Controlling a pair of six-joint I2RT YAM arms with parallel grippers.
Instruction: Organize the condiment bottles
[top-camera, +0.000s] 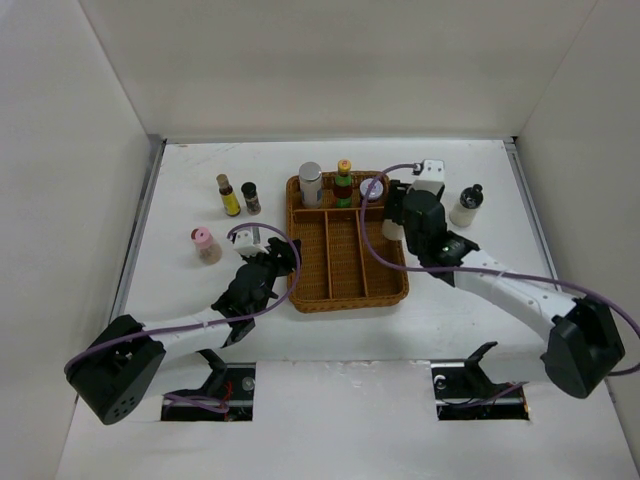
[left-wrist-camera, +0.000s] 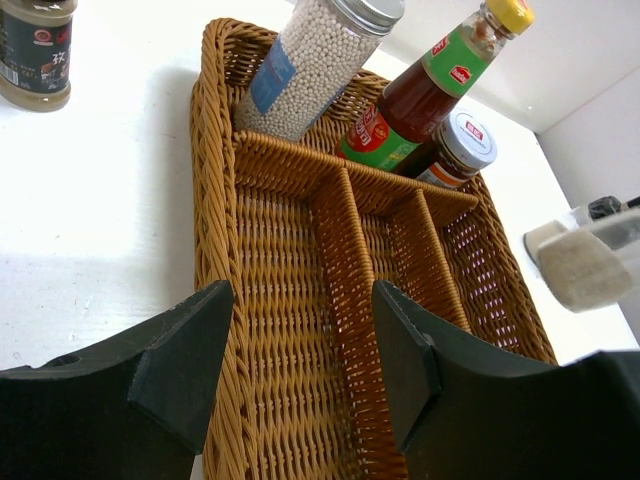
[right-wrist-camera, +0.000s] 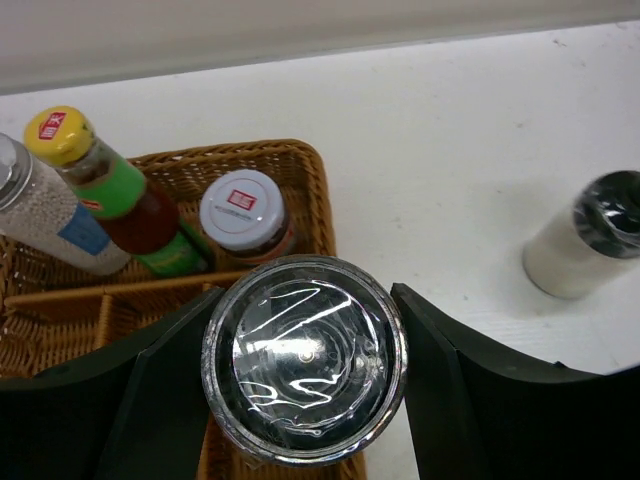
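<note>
Right gripper (right-wrist-camera: 300, 330): state and load? (OPERATOR)

Closed on a clear-lidded shaker (right-wrist-camera: 305, 375), one finger against each side. The shaker is over the right wall of the wicker basket (top-camera: 350, 303), near its far right corner. Its base is lifted off the table (top-camera: 450, 330). (TECHNICIAN)

Left gripper (left-wrist-camera: 303, 330)? (OPERATOR)

Jaws partly apart, nothing held. They are over the basket's left wall, about midway along it. Contact with the wicker cannot be confirmed. (TECHNICIAN)

Step in hand? (OPERATOR)

Judged: pick-up of the fourth item.
- In the far cross compartment (top-camera: 327, 203): a bead-filled shaker (left-wrist-camera: 310, 65), a sauce bottle (left-wrist-camera: 420, 100) with a yellow cap, and a small jar (right-wrist-camera: 243, 212) with a white-and-red lid.
- On the table, left of the basket: a yellow bottle (top-camera: 229, 196), a black-capped dark jar (top-camera: 251, 198) and a pink-capped bottle (top-camera: 205, 245).
- On the table, right of the basket: a dark-topped shaker (top-camera: 466, 206). (TECHNICIAN)

What does the next move call for? (OPERATOR)

Probably as follows:
1. Carry the shaker left over the right long compartment (top-camera: 378, 280), which looks free.
2. Hold it upright and lower it.

Keep clear of the small jar, which stands just beside the grip. The left gripper is well placed to steady the basket if the wall is bumped. (TECHNICIAN)
</note>
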